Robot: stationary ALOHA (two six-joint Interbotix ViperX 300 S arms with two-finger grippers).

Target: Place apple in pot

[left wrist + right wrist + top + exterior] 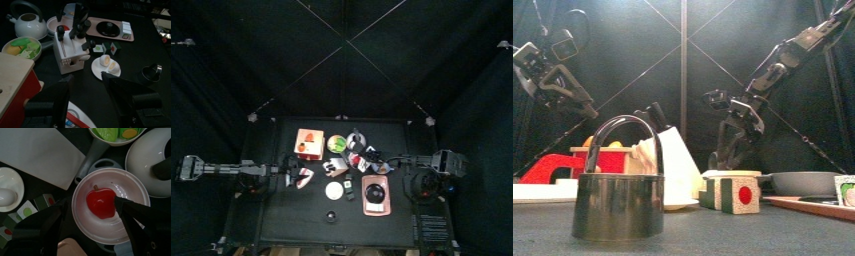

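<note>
Hovering over the white pot (110, 203) at the centre of the right wrist view, the right gripper (93, 213) spreads its jaws either side of the red apple (100, 202) lying inside, touching neither rim. White kettle (150, 163) crowds the upper right. Left gripper (90, 97) stands open at lower frame. Black table (285, 205) bare at lower left; curtains (251, 60) all round

Apple (101, 202) looked smooth, glossy red plastic; pot (110, 208) around it had pale, satin-smooth inside with soft sheen; steel pail (619, 205) at front was brushed metal, dull reflections, polished hoop handle; white teapot (28, 23) glossy, ceramic-like; toy blocks (730, 192) painted wood, matt; bench (780, 238) was matt black; right tool (90, 208) matt black plastic; curtains (251, 60) dull black cloth.
</note>
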